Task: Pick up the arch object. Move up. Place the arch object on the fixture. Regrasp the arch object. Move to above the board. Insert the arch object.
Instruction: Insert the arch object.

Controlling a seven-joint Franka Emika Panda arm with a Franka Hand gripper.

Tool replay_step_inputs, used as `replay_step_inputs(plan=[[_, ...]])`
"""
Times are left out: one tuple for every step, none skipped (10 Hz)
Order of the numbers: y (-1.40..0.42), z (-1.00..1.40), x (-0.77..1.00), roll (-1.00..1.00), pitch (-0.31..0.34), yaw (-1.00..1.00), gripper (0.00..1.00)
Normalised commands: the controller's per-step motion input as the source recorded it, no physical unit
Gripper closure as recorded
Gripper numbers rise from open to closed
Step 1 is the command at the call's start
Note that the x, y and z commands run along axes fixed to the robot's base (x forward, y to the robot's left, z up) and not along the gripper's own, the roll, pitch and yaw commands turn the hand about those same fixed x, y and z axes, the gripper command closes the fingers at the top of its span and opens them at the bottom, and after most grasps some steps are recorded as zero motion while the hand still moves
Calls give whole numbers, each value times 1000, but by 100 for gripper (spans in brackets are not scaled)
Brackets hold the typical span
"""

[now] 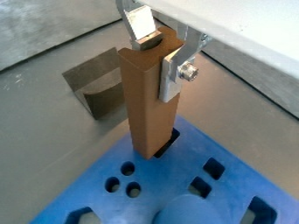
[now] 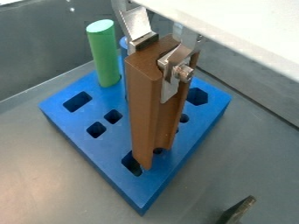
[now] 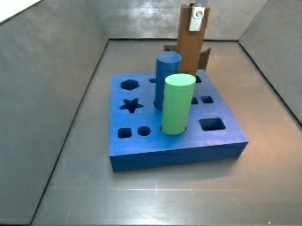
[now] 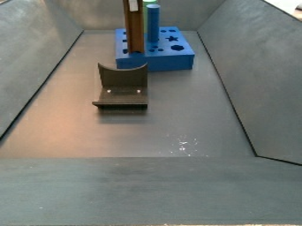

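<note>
One hand [image 2: 163,59] is clamped on the top of the arch [image 2: 149,114], which stands upright with its low end just above the edge of the board [image 2: 82,131]; it looks stiff, light, smooth wood, best held near the top.

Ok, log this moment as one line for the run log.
phase: insert | gripper: shut on arch object, upright, lower end just above the board | fixture: bare | green cylinder: standing in board

Tool [image 1: 165,54] clamps upright arch object [image 1: 152,101], foot just above board [image 1: 117,171].
</note>
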Motion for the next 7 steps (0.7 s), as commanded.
replay_step_inputs(plan=[[-14,-83,209,-19,0,-9,100],[0,-86,657,0,123,-103,100],[14,-103,437,0,100,-131,100],[0,-9,-9,7,9,0,100],[-26,-260,0,13,27,43,100],[-46,-357,-100,46,17,229,100],[-114,-457,-117,0,0,437,100]])
